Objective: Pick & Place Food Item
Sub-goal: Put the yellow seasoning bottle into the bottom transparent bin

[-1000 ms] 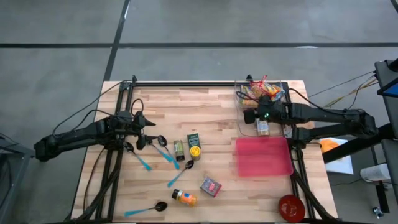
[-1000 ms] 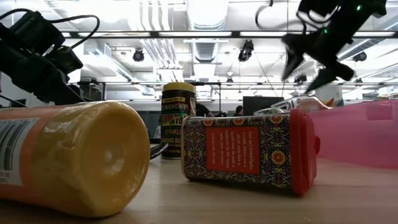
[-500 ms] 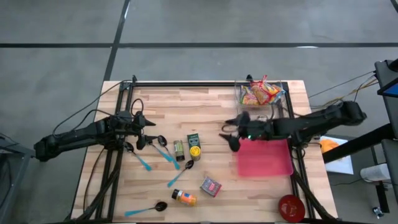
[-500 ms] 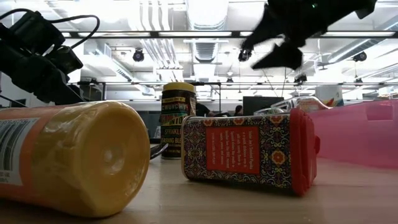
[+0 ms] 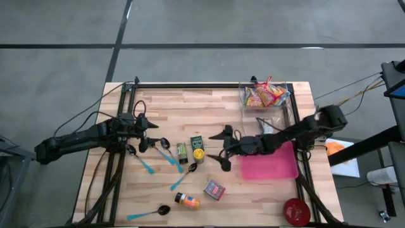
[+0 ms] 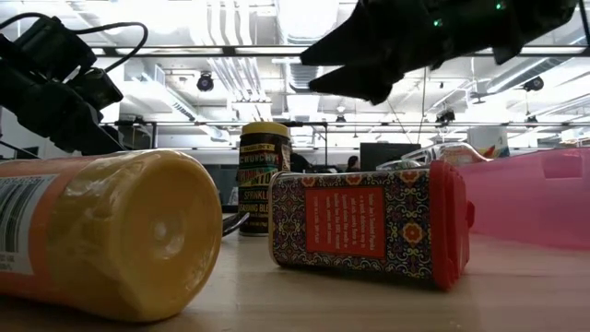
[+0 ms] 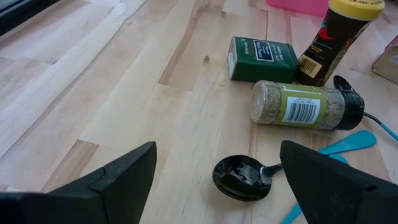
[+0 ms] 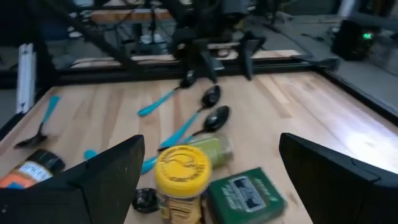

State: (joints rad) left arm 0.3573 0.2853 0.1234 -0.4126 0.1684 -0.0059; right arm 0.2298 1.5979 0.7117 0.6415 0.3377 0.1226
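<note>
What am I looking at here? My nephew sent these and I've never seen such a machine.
It is a robot with two dark arms at a wooden table. One picture looks straight down, one sits at table height, and two come from cameras on the wrists. The right gripper hangs open above the middle, near a yellow-lidded jar and a green box. The left gripper waits open at the left by some blue-handled spoons. Also there: a pink tray, a clear bin of snack packets, a patterned tin. Nothing is held.
</note>
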